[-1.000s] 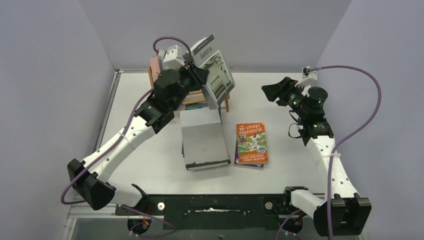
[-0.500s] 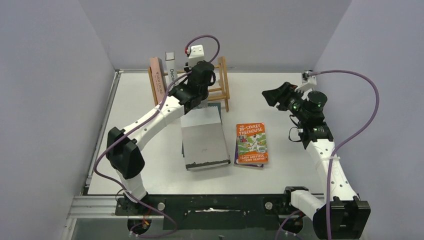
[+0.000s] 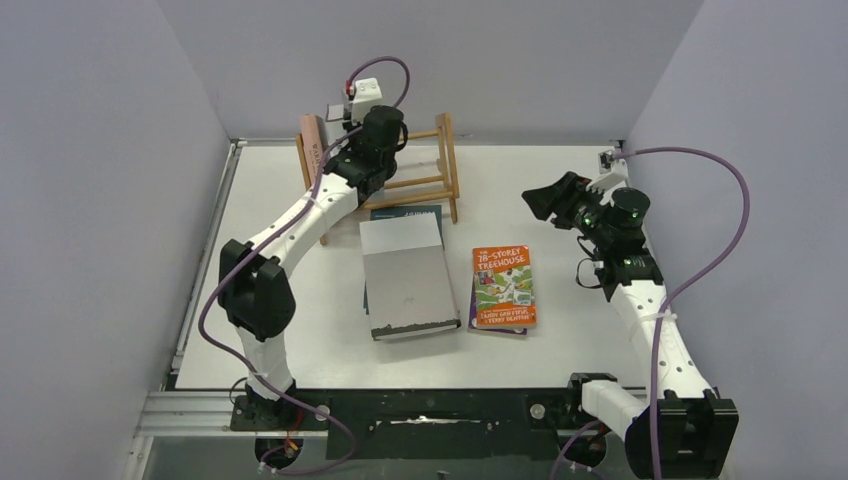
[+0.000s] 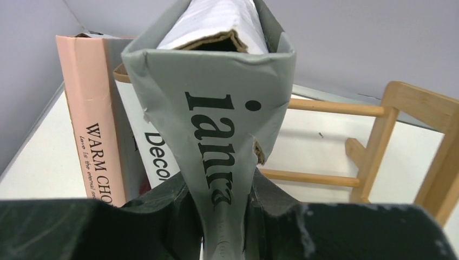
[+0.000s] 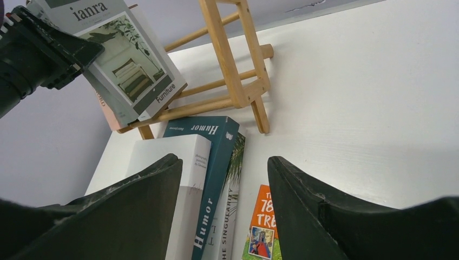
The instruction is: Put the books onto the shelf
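Left gripper [image 4: 224, 219] tight around grey "ianra" book [image 4: 216, 108], arm outstretched at the shelf [image 3: 447, 165]

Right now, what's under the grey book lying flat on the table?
Teal Humor sits directly under the grey book, its far edge and spine poking out. A palm-leaf book lies below that, only the spine visible. Both covers are mostly hidden; anything lower can't be seen.

top: looking down from behind | left wrist: facing grey "ianra" book [image 4: 216, 135] closely | right wrist: looking low; all sharing light-wood railed shelf [image 5: 227, 49]
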